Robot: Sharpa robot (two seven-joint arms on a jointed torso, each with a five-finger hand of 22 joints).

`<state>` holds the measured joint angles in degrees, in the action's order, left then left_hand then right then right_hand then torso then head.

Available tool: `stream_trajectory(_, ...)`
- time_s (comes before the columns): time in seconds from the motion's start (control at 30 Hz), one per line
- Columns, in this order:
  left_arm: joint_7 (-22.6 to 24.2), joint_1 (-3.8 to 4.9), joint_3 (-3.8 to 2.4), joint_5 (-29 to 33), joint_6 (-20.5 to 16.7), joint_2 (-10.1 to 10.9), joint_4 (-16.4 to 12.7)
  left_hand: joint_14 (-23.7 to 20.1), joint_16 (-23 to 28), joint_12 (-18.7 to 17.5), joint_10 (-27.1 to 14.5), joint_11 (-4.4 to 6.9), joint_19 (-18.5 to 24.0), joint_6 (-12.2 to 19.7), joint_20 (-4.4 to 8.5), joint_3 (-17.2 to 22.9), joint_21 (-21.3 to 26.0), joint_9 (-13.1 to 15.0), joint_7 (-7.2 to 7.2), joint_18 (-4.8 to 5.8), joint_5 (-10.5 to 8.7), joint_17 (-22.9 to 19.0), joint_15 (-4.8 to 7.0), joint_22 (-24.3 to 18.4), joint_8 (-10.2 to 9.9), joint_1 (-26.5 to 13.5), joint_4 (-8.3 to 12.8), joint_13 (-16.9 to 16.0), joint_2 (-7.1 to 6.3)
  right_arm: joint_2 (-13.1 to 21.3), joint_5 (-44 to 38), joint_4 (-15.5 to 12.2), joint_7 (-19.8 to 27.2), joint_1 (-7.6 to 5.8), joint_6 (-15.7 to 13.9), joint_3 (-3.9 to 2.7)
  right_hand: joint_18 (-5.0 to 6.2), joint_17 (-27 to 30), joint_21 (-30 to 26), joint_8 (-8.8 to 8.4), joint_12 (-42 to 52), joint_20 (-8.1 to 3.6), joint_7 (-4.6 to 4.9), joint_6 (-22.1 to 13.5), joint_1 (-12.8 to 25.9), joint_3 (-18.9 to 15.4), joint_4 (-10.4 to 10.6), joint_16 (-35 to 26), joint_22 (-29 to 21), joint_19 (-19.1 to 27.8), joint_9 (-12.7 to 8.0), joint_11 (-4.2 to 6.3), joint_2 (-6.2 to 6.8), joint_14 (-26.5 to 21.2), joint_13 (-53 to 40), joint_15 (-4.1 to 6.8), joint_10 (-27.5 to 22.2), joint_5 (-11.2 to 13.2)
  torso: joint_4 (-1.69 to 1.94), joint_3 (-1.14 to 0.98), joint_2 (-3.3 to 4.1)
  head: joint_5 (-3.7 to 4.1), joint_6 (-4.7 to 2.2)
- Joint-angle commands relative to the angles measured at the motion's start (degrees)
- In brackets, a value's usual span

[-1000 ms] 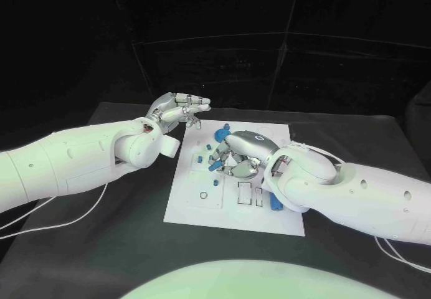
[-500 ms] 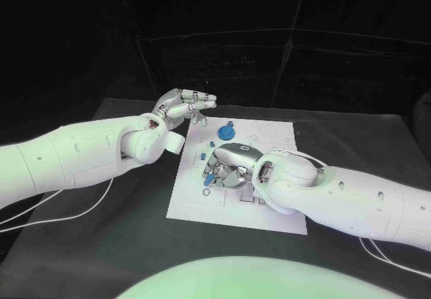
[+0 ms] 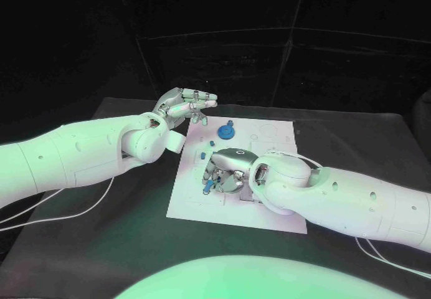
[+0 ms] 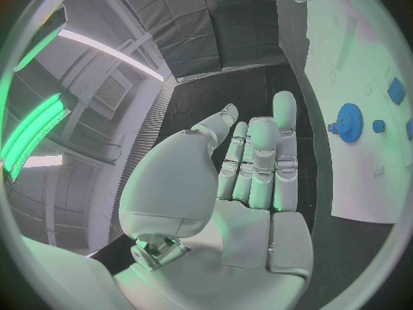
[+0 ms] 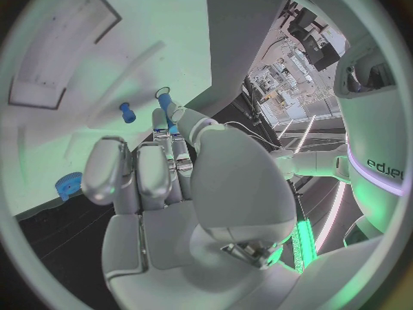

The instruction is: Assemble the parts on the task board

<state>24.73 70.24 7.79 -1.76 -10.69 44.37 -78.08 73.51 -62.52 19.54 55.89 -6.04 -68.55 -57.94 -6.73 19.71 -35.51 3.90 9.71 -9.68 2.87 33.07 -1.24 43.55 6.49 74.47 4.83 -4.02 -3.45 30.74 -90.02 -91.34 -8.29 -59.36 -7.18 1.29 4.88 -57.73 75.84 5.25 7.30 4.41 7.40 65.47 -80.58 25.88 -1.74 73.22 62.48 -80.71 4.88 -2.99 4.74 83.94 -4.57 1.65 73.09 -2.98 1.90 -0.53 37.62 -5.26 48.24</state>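
Right hand (image 3: 230,169) pinches blue peg (image 3: 210,182) over task board (image 3: 269,215); left hand (image 3: 184,104) hovers, fingers loosely curled, empty. Risk: tilted peg jams, slips from pinch.

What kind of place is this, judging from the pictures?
Probably a robotics lab test cell: a black table ringed by dark curtains, a white task board with small blue parts, and racks of equipment behind.

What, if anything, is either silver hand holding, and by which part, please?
The right hand pinches a small blue peg by one end, over the white task board. The left hand holds nothing.
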Motion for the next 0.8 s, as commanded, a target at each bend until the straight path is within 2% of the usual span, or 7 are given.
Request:
stream_trajectory(0.03,0.23,0.08,-0.05,0.15,0.63,-0.08,-0.01,-0.44,-0.04,0.21,-0.42,-0.14,-0.3,0.33,-0.19,0.0,0.24,0.0,-0.02,-0.8,0.19,-0.08,0.06,-0.06,0.37,0.12,0.28,0.01,0.31,-0.19,-0.72,0.04,0.02,-0.01,1.45,0.01,0.33,0.04,-0.14,0.24,-0.37,0.07,0.19,-0.06,0.57,0.05,0.15,-0.18,-0.08,0.46,0.04,-0.21,0.09,1.09,0.04,-0.11,-0.18,-0.24,0.03,0.01,-0.01,0.03,0.0)
stream_trajectory(0.3,0.18,0.08,-0.05,0.15,0.67,-0.22,0.06,-0.44,-0.04,0.21,-0.42,-0.14,-0.3,0.33,-0.19,0.0,0.24,0.0,-0.02,-0.8,0.19,-0.08,0.06,-0.06,0.37,0.12,0.28,0.01,0.31,-0.64,-1.03,0.56,-0.75,0.14,1.54,0.09,0.33,0.11,-0.13,0.22,-0.4,0.08,0.19,-0.05,0.57,0.09,0.15,-0.22,-0.06,0.46,0.04,-0.22,0.04,1.08,0.05,-0.12,-0.19,-0.26,0.06,0.0,-0.02,0.0,-0.02)
stream_trajectory(0.8,0.04,0.08,-0.05,0.15,0.75,-0.2,0.01,-0.44,-0.04,0.21,-0.42,-0.14,-0.3,0.33,-0.19,0.0,0.24,0.0,-0.02,-0.8,0.19,-0.08,0.06,-0.06,0.37,0.12,0.28,0.01,0.31,-1.64,-5.27,0.71,-3.78,0.57,1.93,0.2,0.34,0.34,-0.18,0.07,-0.61,0.13,0.26,-0.17,0.68,0.17,0.11,-0.34,-0.11,0.54,0.01,-0.29,0.04,1.01,0.06,-0.17,-0.3,-0.29,0.02,0.11,-0.01,0.0,-0.03)
